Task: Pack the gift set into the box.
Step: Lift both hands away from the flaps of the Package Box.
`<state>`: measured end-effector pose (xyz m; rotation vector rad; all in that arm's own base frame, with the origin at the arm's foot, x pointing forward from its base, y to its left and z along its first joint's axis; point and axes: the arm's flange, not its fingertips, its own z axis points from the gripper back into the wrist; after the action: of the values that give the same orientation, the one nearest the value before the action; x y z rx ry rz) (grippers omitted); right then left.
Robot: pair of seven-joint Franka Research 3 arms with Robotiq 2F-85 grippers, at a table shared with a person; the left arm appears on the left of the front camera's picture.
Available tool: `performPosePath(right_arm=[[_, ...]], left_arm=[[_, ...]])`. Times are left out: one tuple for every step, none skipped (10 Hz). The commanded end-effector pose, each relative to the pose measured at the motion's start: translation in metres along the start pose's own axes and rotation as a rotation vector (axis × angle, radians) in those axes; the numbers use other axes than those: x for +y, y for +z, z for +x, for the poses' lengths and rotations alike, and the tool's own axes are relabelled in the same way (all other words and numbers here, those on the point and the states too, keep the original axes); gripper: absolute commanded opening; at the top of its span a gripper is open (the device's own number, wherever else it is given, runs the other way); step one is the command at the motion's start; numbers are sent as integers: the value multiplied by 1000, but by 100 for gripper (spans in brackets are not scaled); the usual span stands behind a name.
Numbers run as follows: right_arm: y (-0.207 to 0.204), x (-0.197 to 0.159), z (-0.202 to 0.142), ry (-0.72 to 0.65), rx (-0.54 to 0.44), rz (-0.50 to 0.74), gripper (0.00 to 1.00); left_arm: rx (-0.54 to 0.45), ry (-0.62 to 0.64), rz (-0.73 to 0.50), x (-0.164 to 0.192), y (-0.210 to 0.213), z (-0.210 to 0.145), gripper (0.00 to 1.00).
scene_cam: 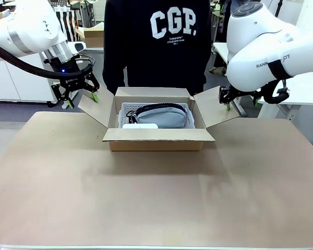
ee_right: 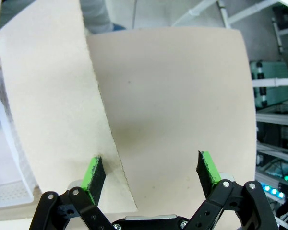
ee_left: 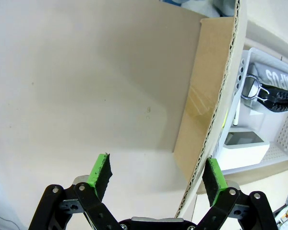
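Sheeting of brown card (scene_cam: 146,198) is spread over the table, and the box (scene_cam: 156,141) is set on it beyond the middle, flaps open. Inside, in a white perforated tray (scene_cam: 126,108), the white item (scene_cam: 140,126) is laid nearest, with the grey pouch (scene_cam: 164,115) just behind it. The left gripper (scene_cam: 83,100) is held at the left flap (scene_cam: 94,110), jaws apart with the flap's edge between them. The right gripper (ee_right: 151,160) is likewise spread astride the right flap (scene_cam: 215,107), so the pouch lies between both. A person's dark sweatshirt (scene_cam: 156,47) is seen behind.
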<state>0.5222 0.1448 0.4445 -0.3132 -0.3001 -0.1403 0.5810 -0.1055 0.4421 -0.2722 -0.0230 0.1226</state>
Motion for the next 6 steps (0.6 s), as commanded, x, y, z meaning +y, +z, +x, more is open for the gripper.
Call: performPosePath(right_arm=[[3,-1,3,9,-8,-22,100],[3,-1,3,9,-8,-22,100],[3,-1,3,9,-8,-22,100],[3,-1,3,9,-8,-22,100],[0,0,0,0,0,0,100],[5,8,2,68,26,-46,100]], left_arm=[[-12,14,20,1,1,-1,100],[-12,14,20,1,1,-1,100],[-12,14,20,1,1,-1,100],[-12,14,20,1,1,-1,100],[-12,14,20,1,1,-1,100],[0,0,0,0,0,0,100]])
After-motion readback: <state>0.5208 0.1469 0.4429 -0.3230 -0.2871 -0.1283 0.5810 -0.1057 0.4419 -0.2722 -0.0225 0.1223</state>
